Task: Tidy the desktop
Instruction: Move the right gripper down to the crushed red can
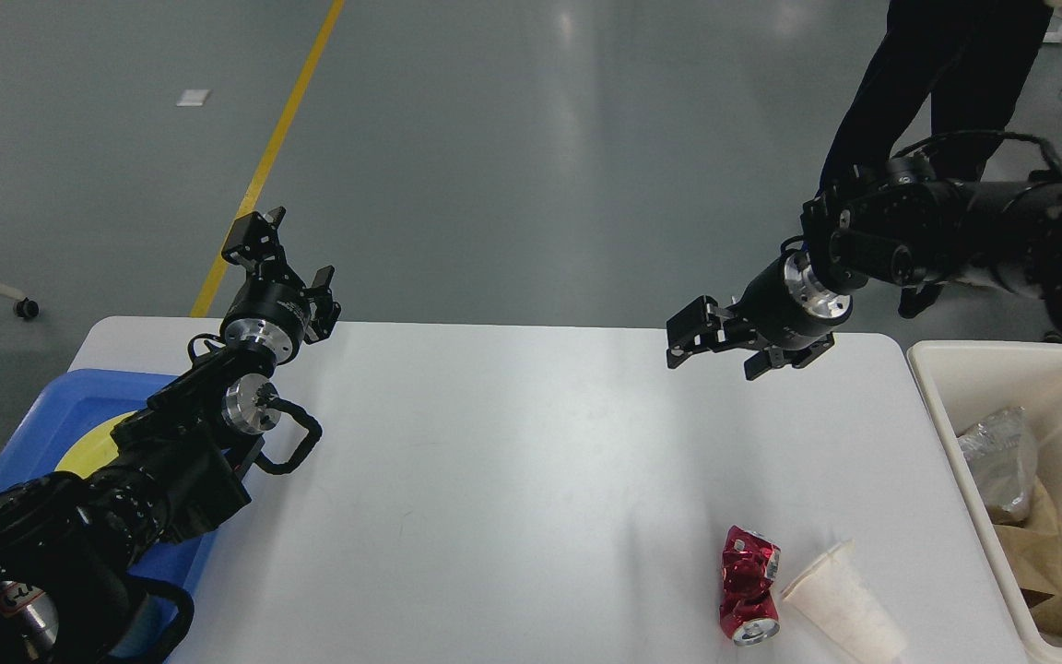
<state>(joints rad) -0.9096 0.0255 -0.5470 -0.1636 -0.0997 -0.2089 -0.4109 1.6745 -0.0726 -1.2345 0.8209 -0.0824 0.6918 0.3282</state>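
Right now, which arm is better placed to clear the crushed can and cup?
Right. The right gripper hangs open over the desktop near the crushed can, paper cup and bin; the left gripper is at the far corner.

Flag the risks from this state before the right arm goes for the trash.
1. The crushed red can and white paper cup lie touching near the desktop front edge; grabbing one may knock the other off.
2. A person stands close behind the right gripper; a wide swing toward the cream bin could come near them.
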